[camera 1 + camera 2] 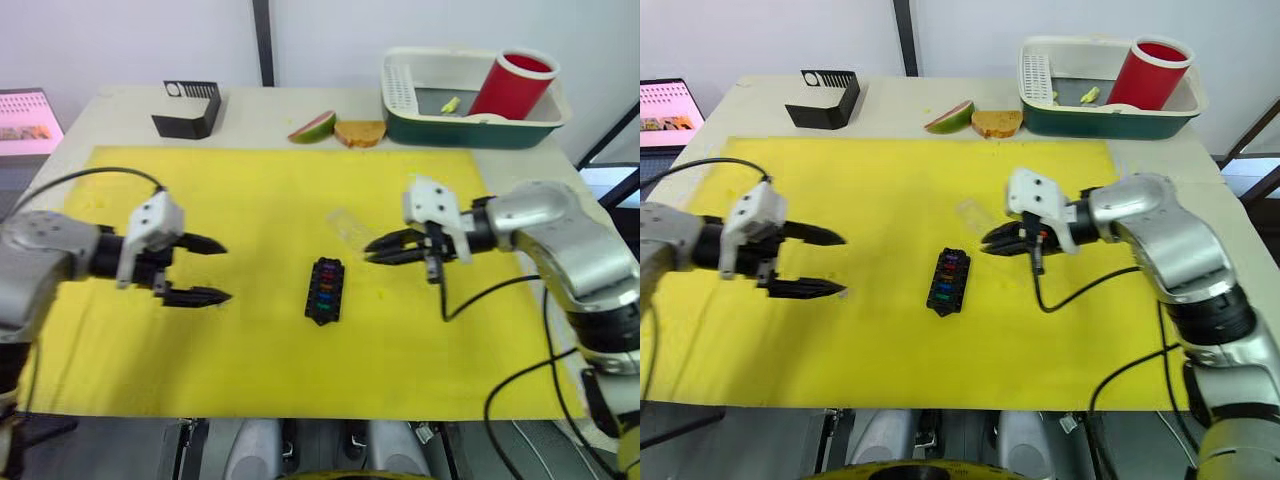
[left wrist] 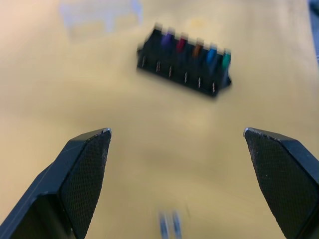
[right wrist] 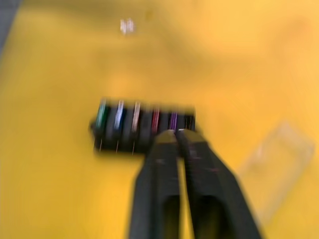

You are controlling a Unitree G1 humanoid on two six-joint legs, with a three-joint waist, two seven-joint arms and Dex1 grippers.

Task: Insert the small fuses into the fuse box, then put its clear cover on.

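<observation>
Arms reach inward over the yellow mat (image 1: 250, 200): the left gripper (image 1: 205, 270) hovers with fingers spread wide, well left of the fuse box (image 1: 325, 290); the right gripper (image 1: 385, 248) has its fingers pressed together, just right of the box and empty. Five coloured small fuses (image 2: 194, 47) sit in the slots. A clear cover (image 1: 350, 228) lies just beyond the box, faint. Far back stand a black stand (image 1: 187, 108), fruit pieces (image 1: 338, 129) and a dish rack (image 1: 470, 95) holding a red cup (image 1: 512, 82).

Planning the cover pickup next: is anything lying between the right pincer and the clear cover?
Nothing visible does. The clear cover lies flat on the yellow mat, just beyond the shut right pincer, with bare mat between them. The fuse box sits nearer the robot, off that path.
</observation>
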